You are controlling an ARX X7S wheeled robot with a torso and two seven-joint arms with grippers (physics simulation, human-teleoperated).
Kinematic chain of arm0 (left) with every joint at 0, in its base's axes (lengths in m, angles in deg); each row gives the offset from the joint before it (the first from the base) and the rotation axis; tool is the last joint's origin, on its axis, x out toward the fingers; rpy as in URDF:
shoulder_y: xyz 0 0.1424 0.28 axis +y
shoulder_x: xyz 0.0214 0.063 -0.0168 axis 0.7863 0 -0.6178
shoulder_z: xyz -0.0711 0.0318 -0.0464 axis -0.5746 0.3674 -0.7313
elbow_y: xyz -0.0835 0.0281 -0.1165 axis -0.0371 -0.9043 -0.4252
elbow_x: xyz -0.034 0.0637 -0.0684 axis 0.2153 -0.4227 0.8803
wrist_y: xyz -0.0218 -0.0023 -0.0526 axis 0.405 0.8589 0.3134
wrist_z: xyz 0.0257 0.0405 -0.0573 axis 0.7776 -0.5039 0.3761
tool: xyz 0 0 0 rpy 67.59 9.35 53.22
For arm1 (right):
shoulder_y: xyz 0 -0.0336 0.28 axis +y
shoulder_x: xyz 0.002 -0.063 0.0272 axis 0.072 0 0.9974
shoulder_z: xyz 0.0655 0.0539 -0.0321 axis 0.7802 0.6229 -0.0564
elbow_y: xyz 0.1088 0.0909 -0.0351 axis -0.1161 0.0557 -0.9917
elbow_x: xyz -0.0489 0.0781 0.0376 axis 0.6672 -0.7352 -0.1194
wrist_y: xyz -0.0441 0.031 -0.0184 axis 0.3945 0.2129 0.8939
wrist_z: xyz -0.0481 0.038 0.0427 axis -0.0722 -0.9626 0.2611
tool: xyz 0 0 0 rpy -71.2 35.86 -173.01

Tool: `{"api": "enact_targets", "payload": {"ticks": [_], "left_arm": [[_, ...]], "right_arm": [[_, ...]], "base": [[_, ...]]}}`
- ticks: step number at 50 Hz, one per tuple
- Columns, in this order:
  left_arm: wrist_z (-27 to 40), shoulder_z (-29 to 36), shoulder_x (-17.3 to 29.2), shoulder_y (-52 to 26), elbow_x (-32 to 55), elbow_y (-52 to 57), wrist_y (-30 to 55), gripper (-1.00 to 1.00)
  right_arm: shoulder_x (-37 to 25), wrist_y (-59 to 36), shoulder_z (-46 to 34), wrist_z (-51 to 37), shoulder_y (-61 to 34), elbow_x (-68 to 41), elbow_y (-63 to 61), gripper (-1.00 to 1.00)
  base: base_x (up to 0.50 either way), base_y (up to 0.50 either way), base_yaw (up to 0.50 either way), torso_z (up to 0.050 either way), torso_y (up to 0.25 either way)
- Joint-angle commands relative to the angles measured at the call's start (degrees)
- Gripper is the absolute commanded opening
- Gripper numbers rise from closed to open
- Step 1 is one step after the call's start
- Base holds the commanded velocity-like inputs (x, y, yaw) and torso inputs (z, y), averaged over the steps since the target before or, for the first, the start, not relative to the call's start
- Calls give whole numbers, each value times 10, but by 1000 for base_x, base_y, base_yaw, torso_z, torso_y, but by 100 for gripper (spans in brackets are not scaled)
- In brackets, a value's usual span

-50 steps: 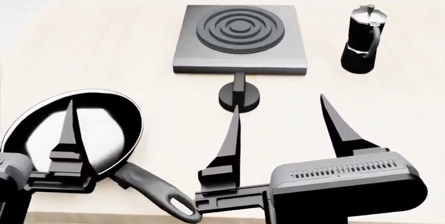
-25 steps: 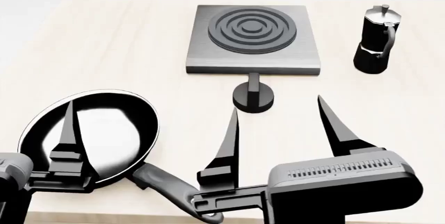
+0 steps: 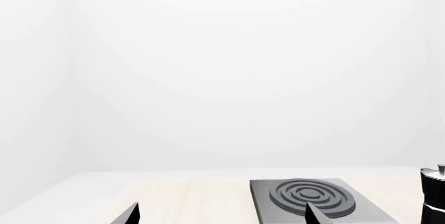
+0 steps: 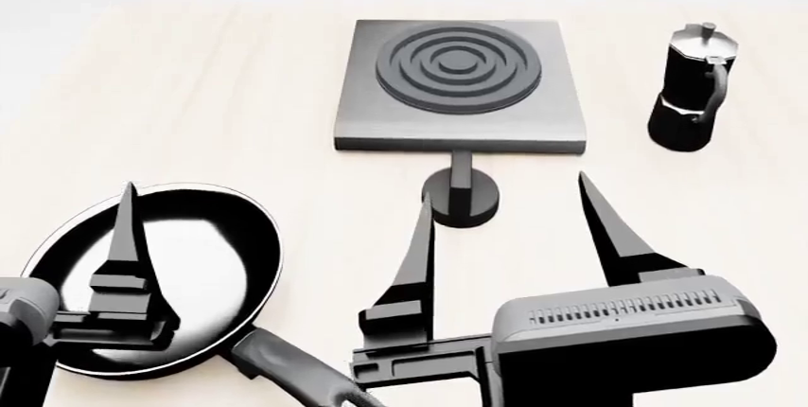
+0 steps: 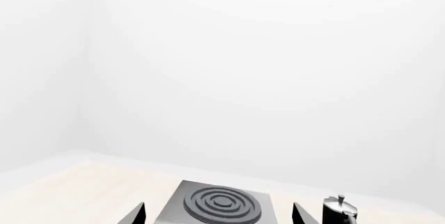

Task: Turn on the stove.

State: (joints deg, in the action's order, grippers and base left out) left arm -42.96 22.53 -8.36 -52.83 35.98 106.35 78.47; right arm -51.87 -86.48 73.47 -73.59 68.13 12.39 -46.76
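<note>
Stove [image 4: 460, 80] between pan [image 4: 189, 265] (left) and pot [image 4: 691, 90].

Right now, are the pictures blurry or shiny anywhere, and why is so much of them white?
Head view: sharp all over, with white glare inside the pan and soft highlights on the pot. Both wrist views: mostly blank white wall, evenly lit with no hard shadows; the stove sits small at the edge, and the hand fingers are cut off.
</note>
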Motion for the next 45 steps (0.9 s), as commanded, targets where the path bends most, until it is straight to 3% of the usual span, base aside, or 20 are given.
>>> {"api": "enact_targets", "payload": {"ticks": [1, 45], "left_arm": [[3, 3, 2, -1, 1, -3, -3, 100], [14, 10, 11, -4, 11, -8, -7, 100]], "right_arm": [[-2, 7, 2, -2, 2, -5, 2, 100], [-7, 7, 3, -15, -2, -21, 2, 100]], "base": [[133, 0, 0, 0, 0], [131, 0, 0, 0, 0]]}}
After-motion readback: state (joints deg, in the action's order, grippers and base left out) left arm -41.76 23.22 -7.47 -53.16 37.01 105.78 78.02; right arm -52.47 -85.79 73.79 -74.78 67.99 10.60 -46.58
